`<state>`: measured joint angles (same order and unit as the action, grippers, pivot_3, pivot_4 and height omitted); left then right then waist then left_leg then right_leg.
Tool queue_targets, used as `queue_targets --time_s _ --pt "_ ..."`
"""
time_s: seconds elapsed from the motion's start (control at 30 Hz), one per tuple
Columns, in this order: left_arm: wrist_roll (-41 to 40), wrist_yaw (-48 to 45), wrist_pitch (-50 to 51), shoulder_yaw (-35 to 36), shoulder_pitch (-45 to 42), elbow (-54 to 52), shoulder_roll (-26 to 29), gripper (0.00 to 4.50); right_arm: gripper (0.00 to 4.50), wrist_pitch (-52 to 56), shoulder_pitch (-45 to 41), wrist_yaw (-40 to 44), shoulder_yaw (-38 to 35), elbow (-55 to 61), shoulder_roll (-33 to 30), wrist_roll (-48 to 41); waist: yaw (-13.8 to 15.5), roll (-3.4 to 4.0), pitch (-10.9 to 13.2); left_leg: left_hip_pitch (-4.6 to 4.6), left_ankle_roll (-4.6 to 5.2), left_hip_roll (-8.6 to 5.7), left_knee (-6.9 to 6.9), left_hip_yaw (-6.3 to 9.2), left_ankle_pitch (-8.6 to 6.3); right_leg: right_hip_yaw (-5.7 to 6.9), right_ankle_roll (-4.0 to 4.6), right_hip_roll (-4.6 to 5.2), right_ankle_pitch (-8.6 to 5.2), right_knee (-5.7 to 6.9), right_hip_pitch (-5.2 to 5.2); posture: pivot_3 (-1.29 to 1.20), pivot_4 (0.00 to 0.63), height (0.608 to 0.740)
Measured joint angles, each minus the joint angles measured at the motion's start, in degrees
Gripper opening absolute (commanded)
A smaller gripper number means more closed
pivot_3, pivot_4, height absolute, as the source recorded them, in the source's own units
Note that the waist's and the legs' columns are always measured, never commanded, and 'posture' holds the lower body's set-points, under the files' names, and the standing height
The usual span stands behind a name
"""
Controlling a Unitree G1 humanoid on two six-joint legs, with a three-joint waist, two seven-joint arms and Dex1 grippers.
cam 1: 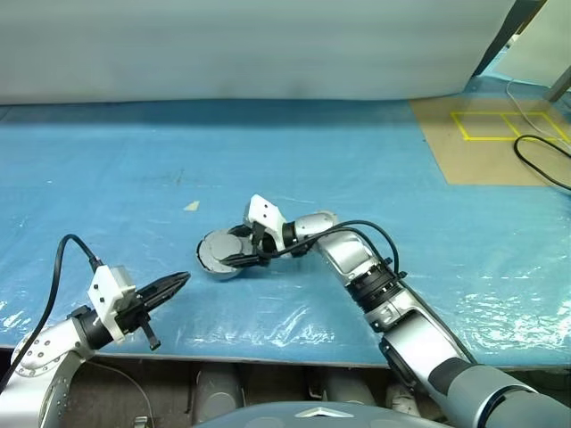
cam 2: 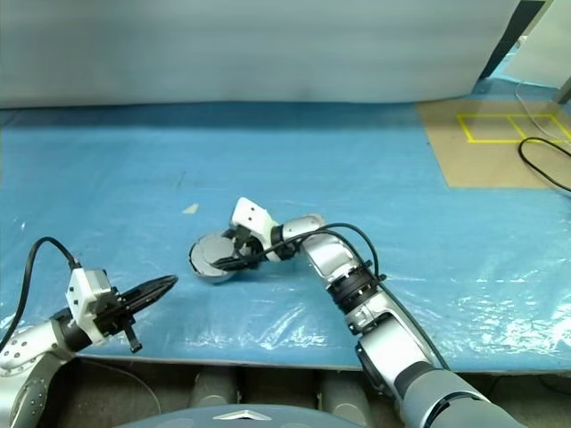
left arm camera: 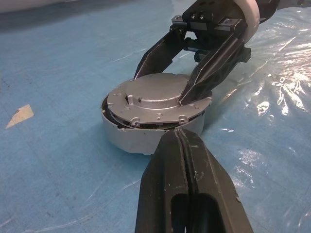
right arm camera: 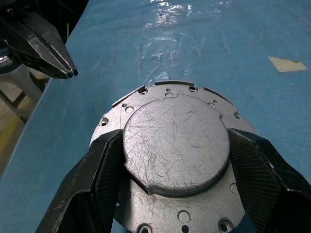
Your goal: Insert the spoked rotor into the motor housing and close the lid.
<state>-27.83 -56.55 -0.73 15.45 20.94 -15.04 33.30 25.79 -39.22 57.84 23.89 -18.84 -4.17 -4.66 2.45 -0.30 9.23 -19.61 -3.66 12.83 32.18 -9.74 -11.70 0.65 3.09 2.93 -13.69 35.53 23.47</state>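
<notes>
The motor housing (left arm camera: 141, 141), a shallow silvery cup, rests on the blue sheet near the table's middle. The plain grey lid (left arm camera: 155, 99) lies on top of it, slightly tilted, with a dark gap at one side. My right gripper (cam 1: 230, 247) reaches in from the right and is shut on the lid's raised round centre (right arm camera: 175, 145), one finger on each side. My left gripper (cam 1: 183, 280) is shut and empty, hovering at the front left, a short way from the housing and pointing at it. The spoked rotor is hidden.
A small beige scrap (cam 1: 192, 206) lies behind and left of the housing. A brown board with yellow tape (cam 1: 491, 143) and a black cable (cam 1: 544, 160) sit at the far right. The table's front edge (cam 1: 268, 361) runs just below my left gripper.
</notes>
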Motion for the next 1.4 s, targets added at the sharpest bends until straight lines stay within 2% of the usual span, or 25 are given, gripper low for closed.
queue_targets --time_s 0.43,0.7,1.4 --pt "0.1 -0.2 0.0 -0.4 -0.7 1.0 -0.1 0.00 2.96 3.5 0.0 0.4 -0.3 2.8 0.2 -1.9 0.0 -0.01 0.0 -0.12 -0.06 0.01 0.00 0.00 0.03 0.01 0.00 0.00 0.00 0.01 0.14 0.00 0.150 0.740" --pt "0.2 -0.2 -0.1 -0.5 -1.6 1.3 -0.1 0.00 2.96 -1.8 -0.8 -5.3 1.1 -1.3 3.3 1.2 -0.1 -0.03 0.0 -0.36 -0.15 -0.01 0.02 0.00 0.09 0.00 -0.01 0.00 0.01 0.09 0.42 0.00 0.150 0.740" --pt "0.6 -0.3 -0.2 -1.4 -2.2 1.4 -0.2 0.00 2.96 -5.3 -1.5 -2.2 2.2 -2.8 1.4 2.2 -0.1 -0.05 0.0 -0.33 -0.15 0.00 0.08 0.00 0.09 0.00 -0.01 0.00 0.02 0.16 0.40 0.00 0.150 0.740"
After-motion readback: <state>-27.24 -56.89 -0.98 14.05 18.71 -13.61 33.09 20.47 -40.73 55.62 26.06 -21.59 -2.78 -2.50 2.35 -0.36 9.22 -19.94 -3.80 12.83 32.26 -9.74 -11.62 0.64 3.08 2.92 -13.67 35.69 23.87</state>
